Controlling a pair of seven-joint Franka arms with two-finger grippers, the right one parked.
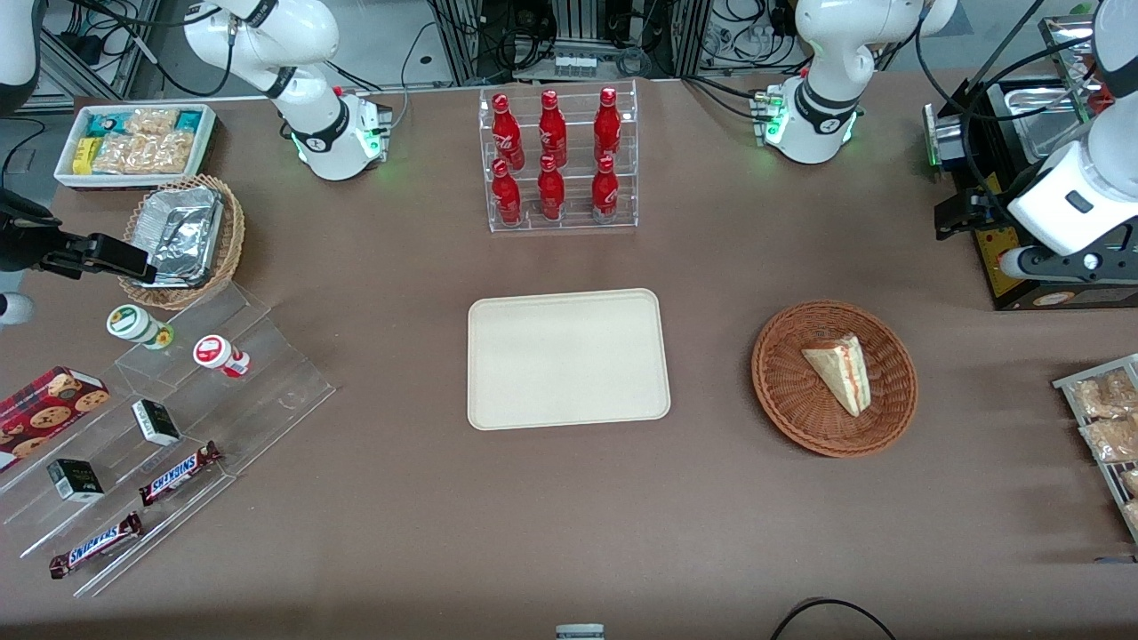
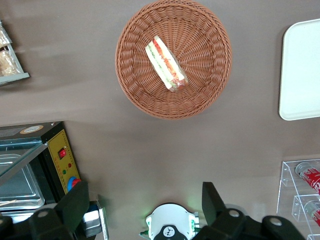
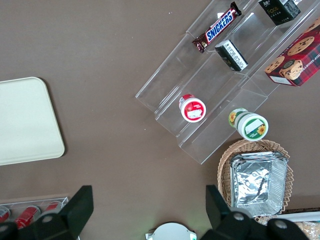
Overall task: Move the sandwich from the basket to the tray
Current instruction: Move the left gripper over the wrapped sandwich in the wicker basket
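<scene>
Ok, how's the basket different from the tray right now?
The basket is round, reddish-brown wicker; the tray is flat, cream and rectangular. The basket holds the sandwich; the tray holds nothing. Both sit on the table. The gripper hangs open, high above the table, farther from the front camera than the basket.

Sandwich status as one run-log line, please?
sandwich: in basket | tray: bare | pincer: open, above table, farther from front camera than basket
</scene>
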